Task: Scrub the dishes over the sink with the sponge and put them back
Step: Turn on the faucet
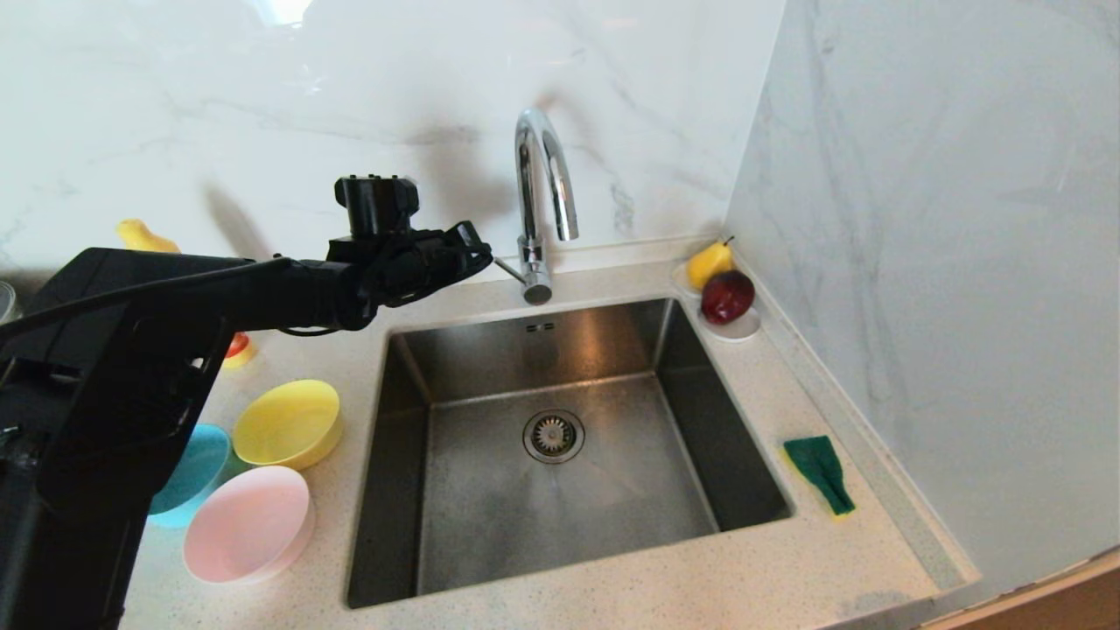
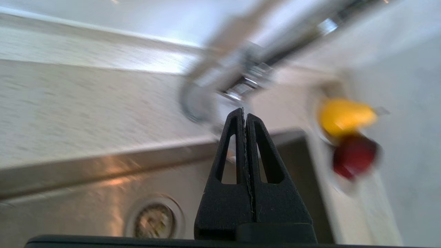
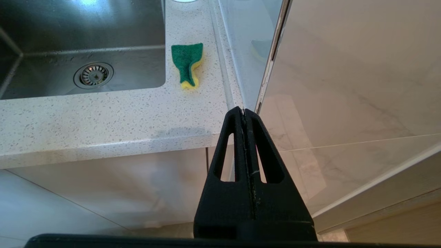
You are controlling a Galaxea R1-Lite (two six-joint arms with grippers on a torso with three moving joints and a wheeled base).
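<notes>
Three bowls sit on the counter left of the sink (image 1: 490,516): yellow (image 1: 289,423), teal-blue (image 1: 197,468) partly hidden under my left arm, and pale pink (image 1: 248,523). The green-and-yellow sponge (image 1: 820,472) (image 3: 187,63) lies on the counter right of the sink. My left gripper (image 1: 479,251) (image 2: 244,112) hangs shut and empty above the counter at the sink's back left corner, close to the faucet lever. My right gripper (image 3: 244,111) is shut and empty, parked low in front of the counter's edge near the right wall.
The arched chrome faucet (image 1: 542,175) (image 2: 220,100) stands behind the sink. A white saucer (image 1: 742,329) with a pear and an apple sits in the back right corner. A marble wall (image 1: 945,262) closes the right side. A yellow fruit (image 1: 144,234) lies at the back left.
</notes>
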